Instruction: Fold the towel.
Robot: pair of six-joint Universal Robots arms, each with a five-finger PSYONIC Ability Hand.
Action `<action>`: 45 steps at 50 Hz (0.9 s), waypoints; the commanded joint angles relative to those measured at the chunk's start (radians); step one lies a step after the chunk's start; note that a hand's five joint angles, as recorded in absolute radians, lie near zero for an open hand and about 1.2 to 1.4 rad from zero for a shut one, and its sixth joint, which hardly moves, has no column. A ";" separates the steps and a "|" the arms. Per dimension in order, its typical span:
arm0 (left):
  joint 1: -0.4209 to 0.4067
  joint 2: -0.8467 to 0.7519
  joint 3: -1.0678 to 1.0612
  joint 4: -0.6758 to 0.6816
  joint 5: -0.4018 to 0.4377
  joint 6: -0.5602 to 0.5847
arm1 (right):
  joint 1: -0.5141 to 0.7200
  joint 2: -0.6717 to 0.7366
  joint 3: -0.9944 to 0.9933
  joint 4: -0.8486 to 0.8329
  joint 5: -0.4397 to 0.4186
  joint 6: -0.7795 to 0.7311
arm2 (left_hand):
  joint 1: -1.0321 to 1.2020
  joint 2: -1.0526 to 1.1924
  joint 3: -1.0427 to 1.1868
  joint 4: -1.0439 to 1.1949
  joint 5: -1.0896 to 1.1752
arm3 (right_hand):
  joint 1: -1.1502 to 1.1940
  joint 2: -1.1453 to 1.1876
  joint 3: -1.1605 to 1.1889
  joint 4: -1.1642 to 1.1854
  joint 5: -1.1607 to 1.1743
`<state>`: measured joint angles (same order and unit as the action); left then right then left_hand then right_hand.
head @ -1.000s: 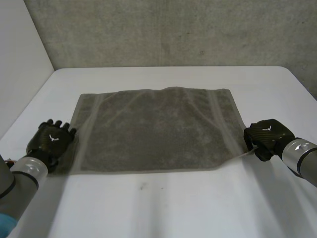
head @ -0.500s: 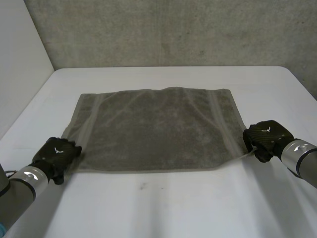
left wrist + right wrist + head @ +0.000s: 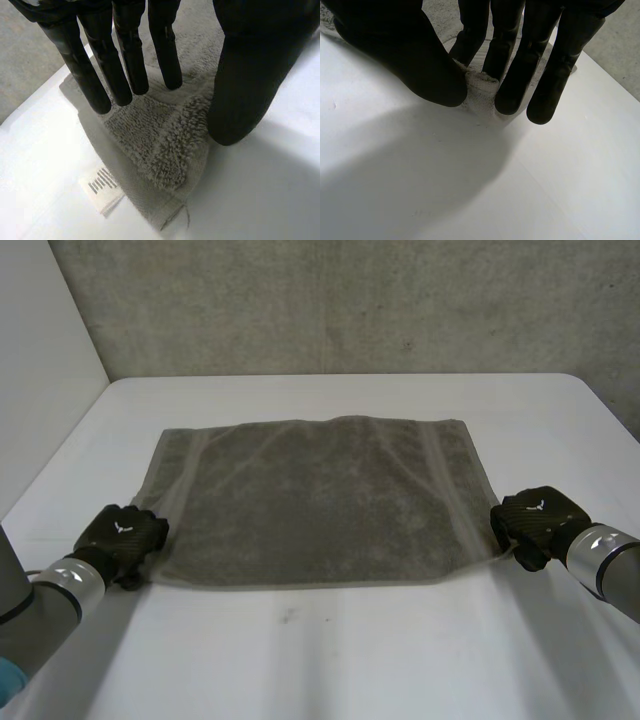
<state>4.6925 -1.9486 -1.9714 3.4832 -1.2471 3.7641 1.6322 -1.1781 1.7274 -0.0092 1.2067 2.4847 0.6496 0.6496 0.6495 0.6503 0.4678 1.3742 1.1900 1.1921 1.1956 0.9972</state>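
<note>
You have one towel (image 3: 320, 502) lying flat on the white desk (image 3: 330, 660), a concrete wall (image 3: 350, 300) behind. Your left hand (image 3: 125, 532) curls its fingers over its near-left corner; your right hand (image 3: 530, 520) pinches the near-right corner.

Soft, dim light falls evenly across the table (image 3: 350, 660).

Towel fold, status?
Left hand partly closed, fingers curled over near-left corner. Right hand pinching near-right corner. Towel flat, unfolded. Nothing in the way.
</note>
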 commanded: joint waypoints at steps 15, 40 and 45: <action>-0.015 -0.016 0.031 0.074 -0.002 -0.067 | -0.002 0.003 -0.003 0.003 -0.006 -0.024 | 0.741 0.741 0.741 0.740 0.748 | 0.022 0.206 0.204 0.201 0.225; -0.012 0.416 -0.230 -0.110 0.001 -0.053 | -0.127 -0.242 -0.028 0.482 -0.006 -0.247 | 0.747 0.747 0.747 0.746 0.754 | 0.022 0.206 0.204 0.201 0.225; -0.005 0.540 -0.238 -0.245 0.020 -0.055 | -0.204 -0.336 -0.023 0.549 -0.033 -0.296 | 0.747 0.747 0.747 0.746 0.754 | 0.022 0.206 0.204 0.201 0.225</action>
<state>4.6777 -1.5621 -2.1965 3.4031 -1.2457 3.7109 1.5217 -1.3960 1.6939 0.4621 1.1992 2.2533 1.1619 1.2157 1.2132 1.2168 1.0204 1.3742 1.1900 1.1921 1.1957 0.9972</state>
